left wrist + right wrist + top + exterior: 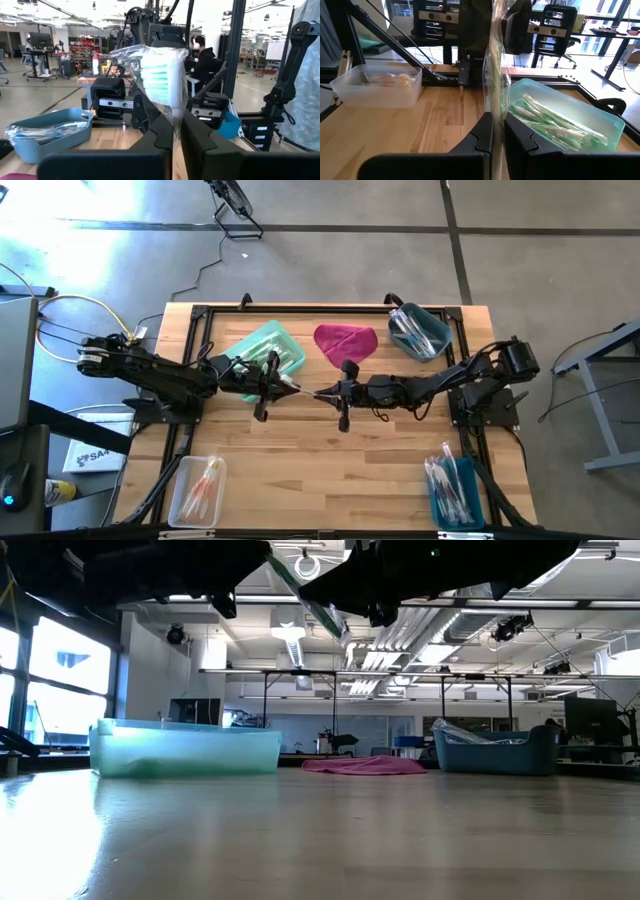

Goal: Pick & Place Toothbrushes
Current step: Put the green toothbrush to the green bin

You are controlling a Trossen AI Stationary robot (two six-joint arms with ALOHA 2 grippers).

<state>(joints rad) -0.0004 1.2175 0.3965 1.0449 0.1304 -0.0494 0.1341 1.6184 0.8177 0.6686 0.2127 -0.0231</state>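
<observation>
One toothbrush (305, 391) with a green handle, in a clear shiny wrapper, hangs in the air between my two grippers over the middle of the table. My left gripper (291, 388) and my right gripper (322, 393) face each other, and both are shut on it. The left wrist view shows its green bristle head (160, 80). The right wrist view shows its green handle (495, 75). In the low view the toothbrush (315, 602) slants high above the table top. My left gripper pinches the clear wrapper (174, 117) between its two fingers, just behind the bristle head, coming level from the table's left. The head stands out beyond the fingertips, clear of the table. My right gripper pinches the wrapped green handle (496, 107) between its two fingers, coming level from the table's right. The handle runs on past the fingertips, lifted clear of the table.
A teal bin (265, 350) with green toothbrushes stands at the far left, a blue bin (418, 330) at the far right, and a magenta cloth (345, 340) between them. A clear bin (197, 488) and a blue bin (455, 492) stand at the near corners.
</observation>
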